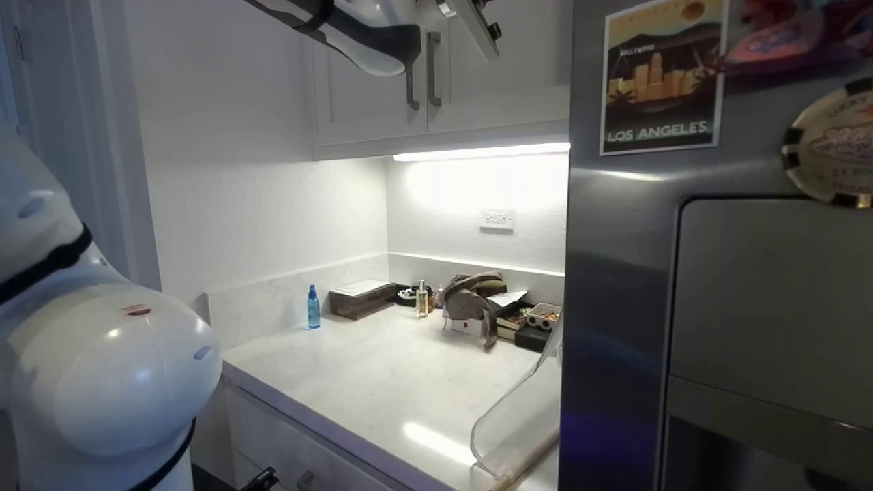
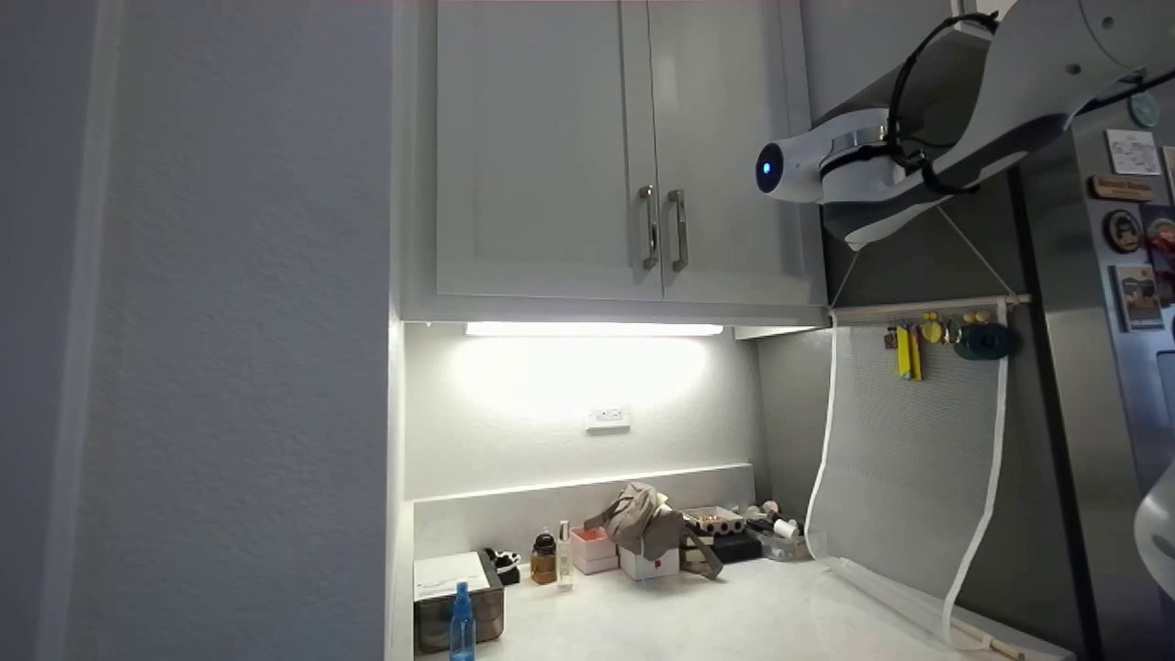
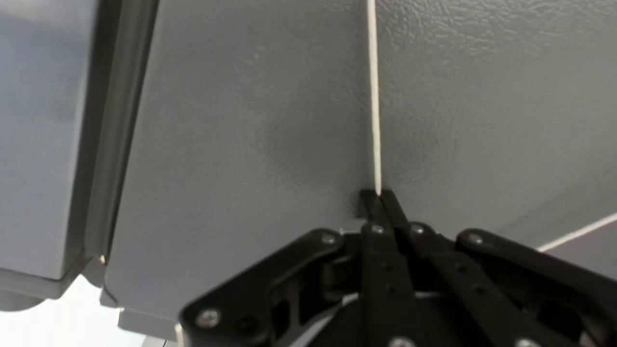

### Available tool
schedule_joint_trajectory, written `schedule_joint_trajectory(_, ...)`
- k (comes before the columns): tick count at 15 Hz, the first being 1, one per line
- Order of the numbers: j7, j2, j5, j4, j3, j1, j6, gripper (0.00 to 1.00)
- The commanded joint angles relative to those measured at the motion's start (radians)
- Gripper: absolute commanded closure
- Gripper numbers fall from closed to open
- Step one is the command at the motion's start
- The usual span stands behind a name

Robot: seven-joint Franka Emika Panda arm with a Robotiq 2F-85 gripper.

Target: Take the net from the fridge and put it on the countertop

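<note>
The hand (image 3: 378, 196), narrowed to a tight pinch, grips the pale cord (image 3: 374, 96) of the net (image 2: 904, 468), which hangs beside the fridge (image 2: 1028, 505), lower rod (image 2: 1006, 649) at the worktop (image 2: 734, 620).

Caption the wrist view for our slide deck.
Wrist view: jaws closed on the net's thin pale cord, the fridge's grey side behind.

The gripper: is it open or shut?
Shut: in the wrist view, the gripper has its tips together, and the net's cord runs in between them.
</note>
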State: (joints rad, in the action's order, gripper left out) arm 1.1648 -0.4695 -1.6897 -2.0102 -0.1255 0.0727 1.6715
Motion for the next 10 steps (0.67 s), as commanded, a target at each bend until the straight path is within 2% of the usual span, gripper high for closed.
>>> schedule_joint_trajectory(1, 0.009, 0.001, -0.021, 0.054, 0.018, -0.014, -0.001, 1.0)
schedule_joint_trajectory(10, 0.019, 0.023, -0.02, 0.118, 0.055, -0.037, -0.011, 1.0)
